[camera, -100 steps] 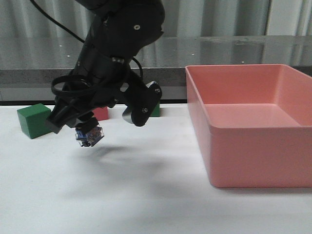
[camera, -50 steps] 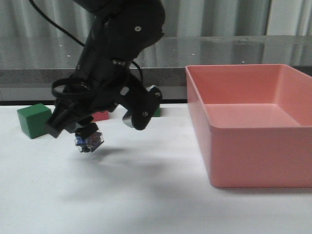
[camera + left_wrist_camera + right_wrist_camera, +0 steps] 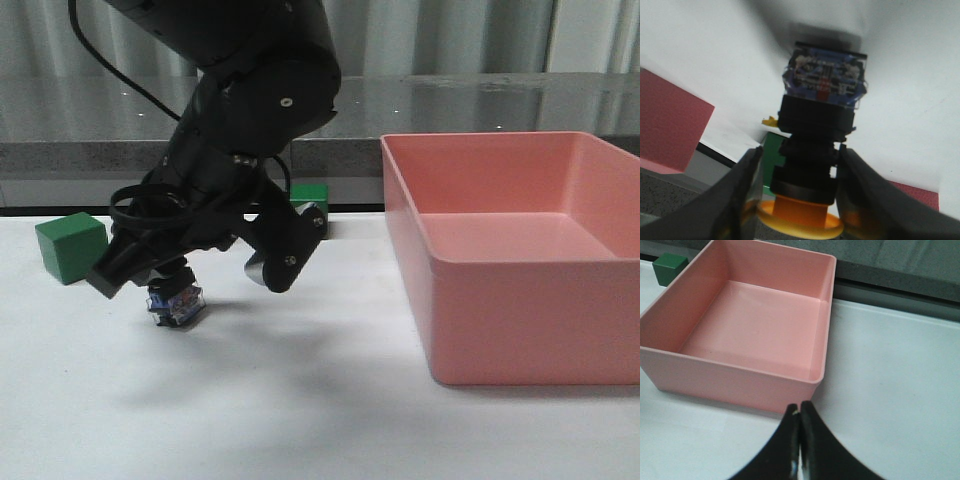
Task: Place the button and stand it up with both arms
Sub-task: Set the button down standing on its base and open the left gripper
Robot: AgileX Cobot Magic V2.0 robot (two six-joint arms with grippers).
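Nearest the camera, the white desk lies bare in front. Just beyond, left of the pink bin, the left tool is clamped on the button. The left wrist view shows its fingers pressed on either side of the black body, with the yellow cap between them and the blue-grey base pointing at the desk. The base looks to be touching or just above the desk, tilted slightly; which, I cannot tell.

The step in hand seems to be setting the button down on its base. The next move calls for levelling it, then parting the fingers gently so it stays upright.

The right tool is closed on nothing, near the bin's front wall. Farther back, well left of the bin, sit a green cube and a second green cube.
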